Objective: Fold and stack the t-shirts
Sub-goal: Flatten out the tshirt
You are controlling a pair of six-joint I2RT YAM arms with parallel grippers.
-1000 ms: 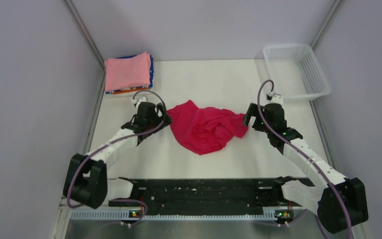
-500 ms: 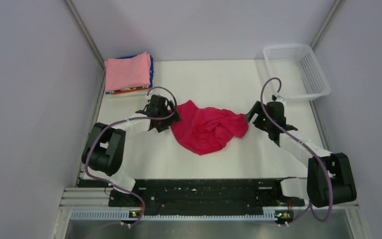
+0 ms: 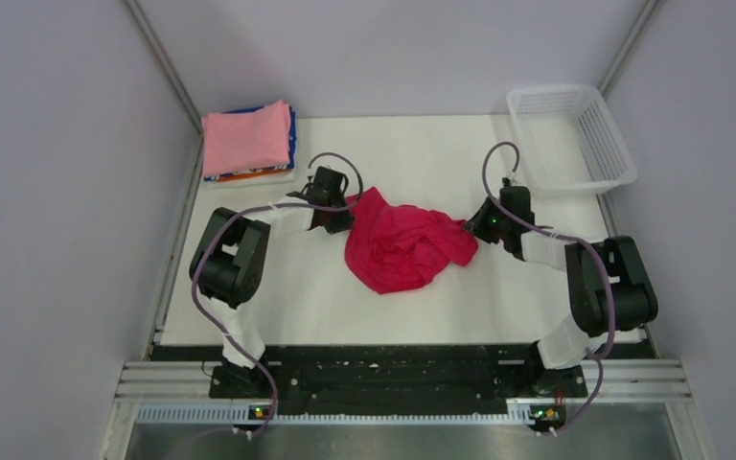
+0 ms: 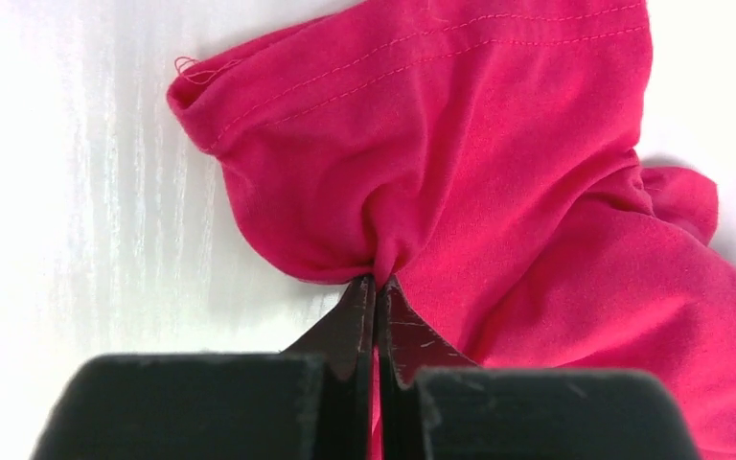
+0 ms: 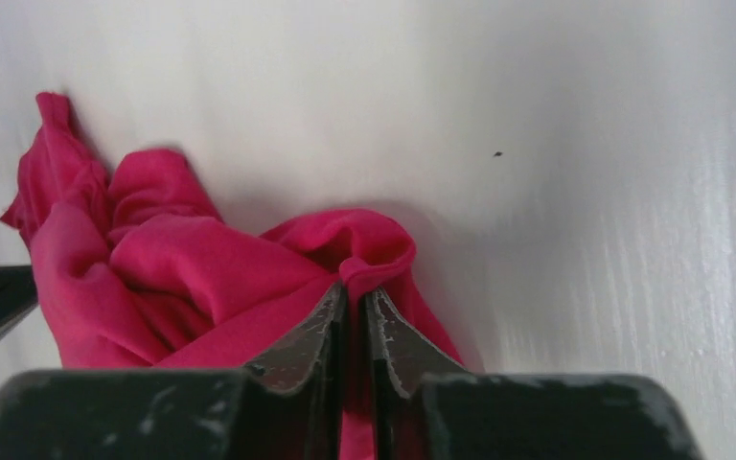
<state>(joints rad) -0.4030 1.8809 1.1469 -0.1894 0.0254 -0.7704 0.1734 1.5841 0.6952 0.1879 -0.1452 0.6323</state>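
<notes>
Step in hand: taking hold of the red shirt (image 3: 402, 244) to spread it before folding. It lies crumpled at mid-surface (image 3: 412, 153). The folded stack (image 3: 247, 139), pink on top, sits at 10 o'clock, and the basket (image 3: 575, 139) at 2 o'clock.

Left pincer (image 4: 376, 283): jaws fully together on a pinch of cloth just inside the stitched hem, at the shirt's 10 o'clock.

Right pincer (image 5: 353, 292): jaws all but together, with a small fold nipped between the tips at the shirt's 3 o'clock. I cannot tell whether that fold is hem or sleeve, as the cloth is too bunched there.

Next move, in my judgement: lift both holds together and draw them apart towards 9 and 3 o'clock. The shirt should then hang open and can be laid flat. Both pinches are shallow, so a sharp pull may slip one.

Against a second ago: both pincers then stood wide open, flanking the shirt, and now both are closed on it. Both arms have drawn their elbows in towards the surface. The shirt's 9 o'clock edge has shifted slightly inward and now peaks at the left hold.
</notes>
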